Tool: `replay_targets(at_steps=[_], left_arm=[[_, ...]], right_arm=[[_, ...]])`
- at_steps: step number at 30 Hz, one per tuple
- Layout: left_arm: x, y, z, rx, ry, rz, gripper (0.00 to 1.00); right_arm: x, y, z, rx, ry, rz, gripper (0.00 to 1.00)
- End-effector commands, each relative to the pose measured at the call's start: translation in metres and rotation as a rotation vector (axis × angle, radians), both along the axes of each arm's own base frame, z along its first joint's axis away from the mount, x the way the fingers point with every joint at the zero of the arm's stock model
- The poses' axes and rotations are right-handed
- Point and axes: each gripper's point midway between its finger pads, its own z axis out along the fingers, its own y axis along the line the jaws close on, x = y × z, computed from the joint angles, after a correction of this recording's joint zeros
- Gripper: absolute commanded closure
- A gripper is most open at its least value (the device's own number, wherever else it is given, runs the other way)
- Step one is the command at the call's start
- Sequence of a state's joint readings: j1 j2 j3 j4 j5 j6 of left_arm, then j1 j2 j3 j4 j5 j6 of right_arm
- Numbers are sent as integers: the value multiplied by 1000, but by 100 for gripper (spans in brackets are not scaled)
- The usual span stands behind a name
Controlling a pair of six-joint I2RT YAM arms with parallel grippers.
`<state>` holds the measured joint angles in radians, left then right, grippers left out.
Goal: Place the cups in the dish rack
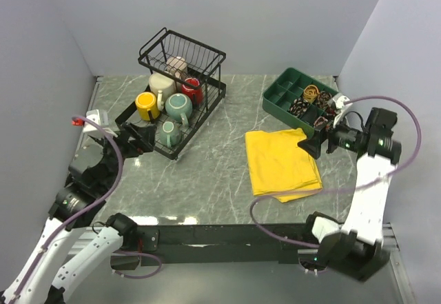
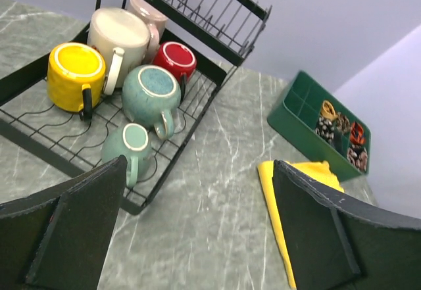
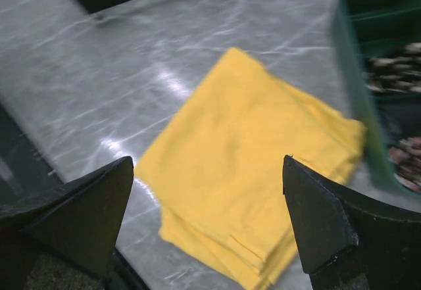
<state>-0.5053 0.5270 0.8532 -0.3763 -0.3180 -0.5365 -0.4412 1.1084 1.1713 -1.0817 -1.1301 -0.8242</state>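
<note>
The black wire dish rack (image 1: 200,46) stands at the back left with six cups in its lower tier: yellow (image 1: 146,105), cream (image 1: 162,83), lilac-beige (image 1: 178,65), red (image 1: 192,90), teal (image 1: 179,106) and green (image 1: 169,133). The left wrist view shows the same yellow (image 2: 75,73), cream (image 2: 118,37), red (image 2: 174,60), teal (image 2: 151,93) and green (image 2: 128,144) cups. My left gripper (image 1: 138,138) (image 2: 197,171) hangs open and empty just in front of the rack's near corner. My right gripper (image 1: 311,145) (image 3: 207,165) is open and empty over a yellow cloth.
A folded yellow cloth (image 1: 282,163) (image 3: 256,152) lies right of centre on the marble table. Behind it, a green compartmented tray (image 1: 279,97) (image 3: 355,73) holds small items. Grey walls close in the left, back and right sides.
</note>
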Motion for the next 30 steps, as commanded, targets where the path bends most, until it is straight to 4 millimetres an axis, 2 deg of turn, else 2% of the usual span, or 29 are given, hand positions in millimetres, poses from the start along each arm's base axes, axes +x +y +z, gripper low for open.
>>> replay_targets(at_steps=[1,3,4,8,9,11,12,13,17,23,30], left_arm=[[-22,3,10,27,55,-47,4],[-26,5,12,41,66,-49,4],[-28,6,20,38,57,-48,4],[-33,12,28,49,56,-38,4],[-34,14,27,53,64,-32,4],[-38,18,32,48,50,-23,4],[-39,19,31,51,56,-17,4],[-41,21,35,47,48,-14,4],[-46,28,39,50,37,4,4],[-50,32,41,61,36,11,4],[-54,34,40,58,32,10,4]], right_arm=[[12,-31,39,-98,-143,-337,0],[9,-43,56,-118,-194,-461,0],[8,-45,60,-101,-194,-506,0],[0,-57,80,-90,-244,-647,0],[-3,-67,89,-98,-281,-721,0],[-7,-73,97,-86,-300,-783,0],[-10,-76,107,-76,-339,-822,0],[-13,-84,110,-58,-342,-890,0],[-23,-93,127,-20,-383,-997,0],[-28,-104,128,19,-364,-1097,0],[-30,-103,126,8,-376,-1087,0]])
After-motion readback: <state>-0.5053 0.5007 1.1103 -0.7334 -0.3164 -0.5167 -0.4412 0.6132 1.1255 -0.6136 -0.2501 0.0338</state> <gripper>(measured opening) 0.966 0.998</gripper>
